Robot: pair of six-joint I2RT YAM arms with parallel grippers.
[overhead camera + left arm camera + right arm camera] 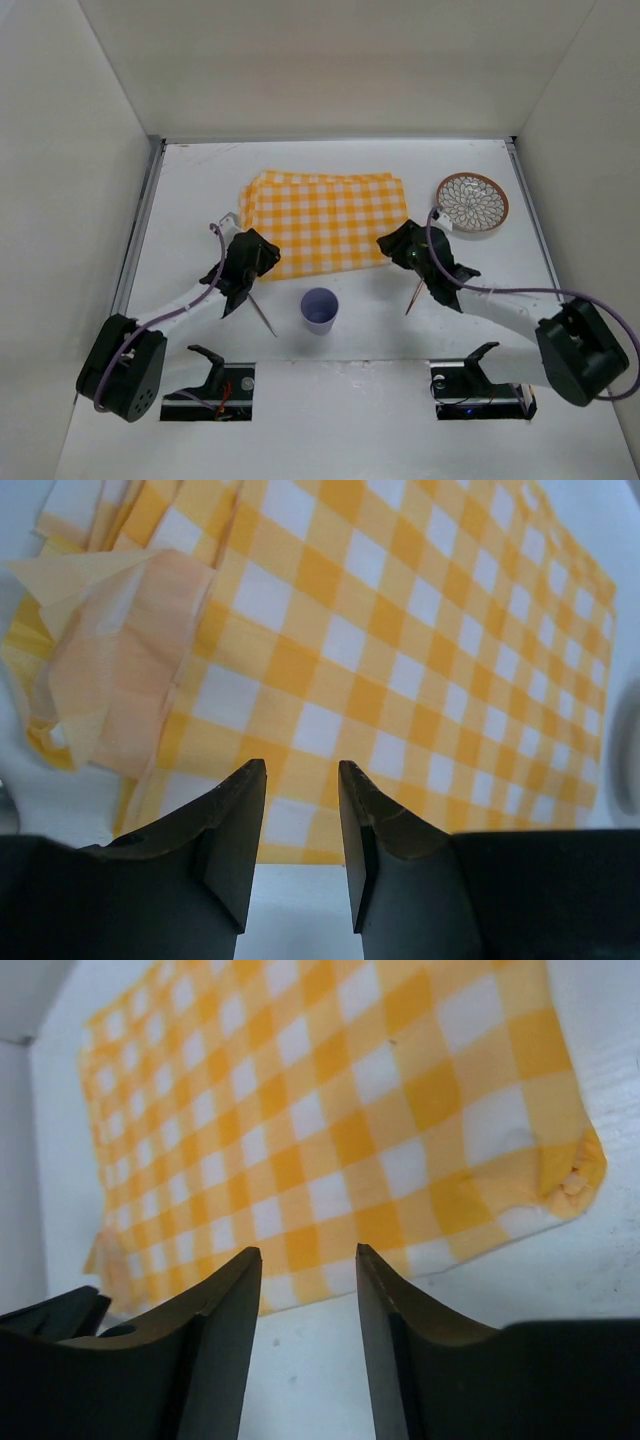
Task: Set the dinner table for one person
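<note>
Space shows between the two dark fingers of the left gripper [302, 765], and nothing is held there. Its tips hang over the near edge of the checked cloth [400, 650]. The right gripper [308, 1250] is likewise spread and empty, poised over the cloth's near edge.

The cloth, orange-yellow and white squares, lies as a place mat towards the back of the dinner table [200, 185], a flat matte white top boxed in by white walls. The cloth's left end is rumpled, with paler layers folded over one another, and its near right corner curls up slightly.

A lilac cup [319, 309] stands upright just in front of the cloth, between the arms. A round patterned plate [471, 201] sits on the table beside the cloth's right end.

A thin stick-like utensil [264, 315] lies left of the cup, partly under the left arm, and another [414, 297] beside the right arm. Both are too thin to identify.
</note>
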